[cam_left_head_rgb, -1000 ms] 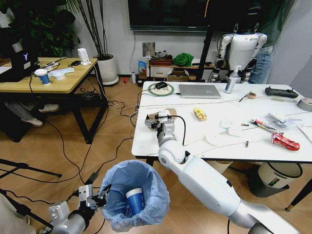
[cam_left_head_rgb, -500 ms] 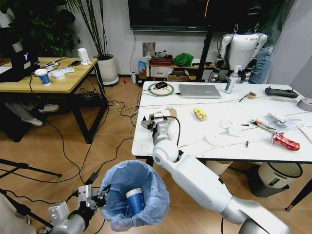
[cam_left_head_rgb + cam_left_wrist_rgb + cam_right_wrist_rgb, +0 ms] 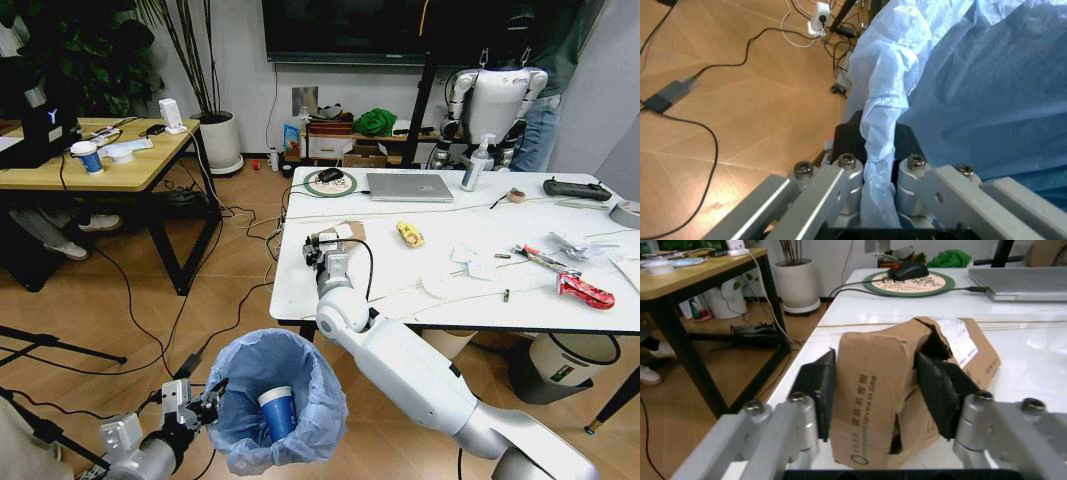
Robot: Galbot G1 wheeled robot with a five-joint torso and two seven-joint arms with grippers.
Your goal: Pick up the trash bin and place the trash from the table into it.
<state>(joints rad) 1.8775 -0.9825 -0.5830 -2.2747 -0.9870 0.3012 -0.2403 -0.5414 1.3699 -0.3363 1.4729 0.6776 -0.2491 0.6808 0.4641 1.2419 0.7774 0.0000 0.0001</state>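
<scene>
The trash bin with its light-blue bag hangs low in front of the table, a blue-and-white paper cup inside it. My left gripper is shut on a fold of the bag's rim. On the table's near left corner stands the torn brown cardboard carton. My right gripper straddles it, and its black pads are closing in on both sides. More trash lies further right: a yellow wrapper, white tissues, crumpled paper and a red wrapper.
A silver laptop, a mouse on a round pad, a bottle, a black controller and a tape roll occupy the table's far side. A white bin stands under it. A wooden desk and floor cables lie left.
My right gripper shifted a little left, then back and slightly further onto the table at the carton. The left arm and the bin have stayed still.
</scene>
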